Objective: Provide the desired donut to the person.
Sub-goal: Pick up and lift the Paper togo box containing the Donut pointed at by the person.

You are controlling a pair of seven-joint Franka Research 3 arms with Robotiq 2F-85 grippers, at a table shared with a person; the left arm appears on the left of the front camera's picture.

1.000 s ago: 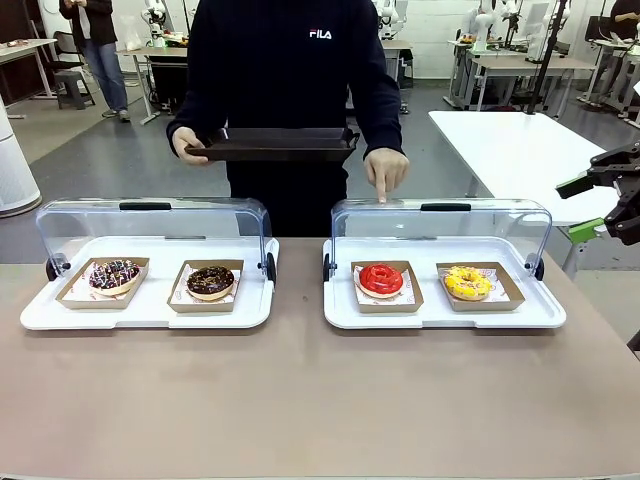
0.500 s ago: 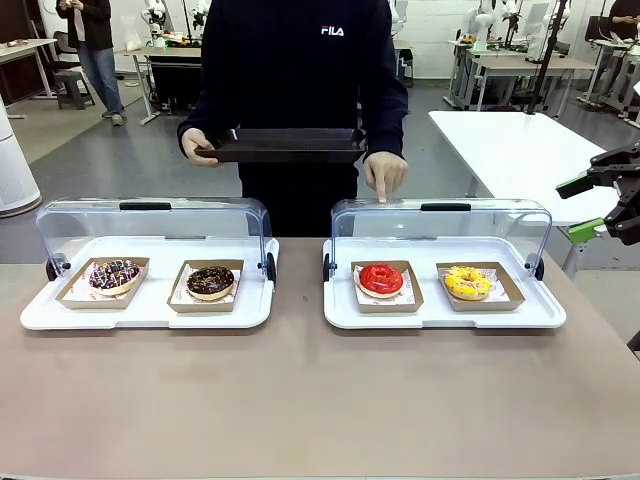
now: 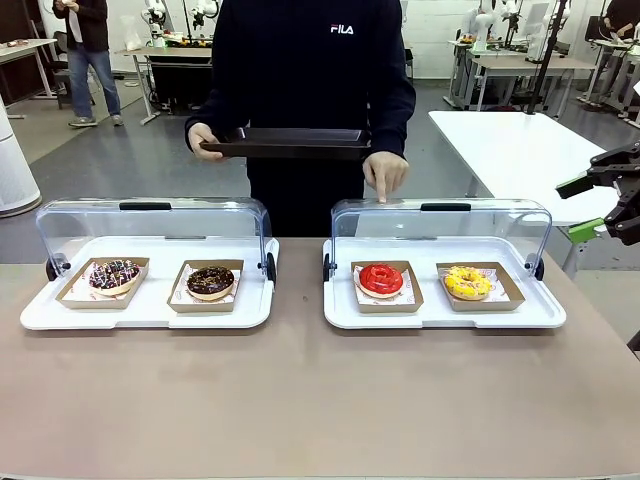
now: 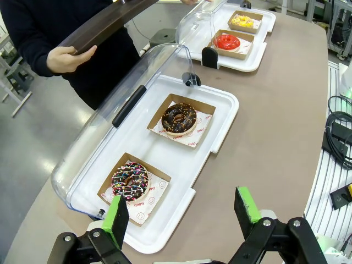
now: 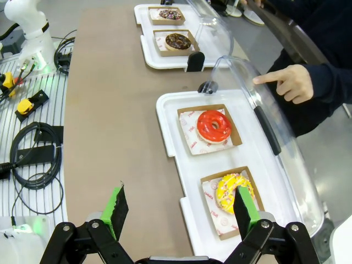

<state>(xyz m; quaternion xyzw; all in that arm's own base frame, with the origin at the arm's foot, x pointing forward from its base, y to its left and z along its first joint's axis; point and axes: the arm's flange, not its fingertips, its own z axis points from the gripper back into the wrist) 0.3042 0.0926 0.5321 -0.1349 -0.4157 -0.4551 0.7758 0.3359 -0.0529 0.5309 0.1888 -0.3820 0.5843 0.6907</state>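
A: Claw state?
B: Right gripper (image 5: 181,212) spread wide, holding nothing. Left gripper (image 4: 184,215) likewise.
A: Target?
B: Red donut (image 5: 214,126), ahead of the right gripper, just beyond the yellow donut (image 5: 234,192). The person's hand (image 5: 289,82) points at it over the rolled-back clear lid (image 5: 258,104), which I read as the request. Dark tray (image 3: 285,144) held level, probably to receive it.

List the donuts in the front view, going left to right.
sprinkled chocolate donut → chocolate donut with small yellow-orange bits → red donut → yellow donut
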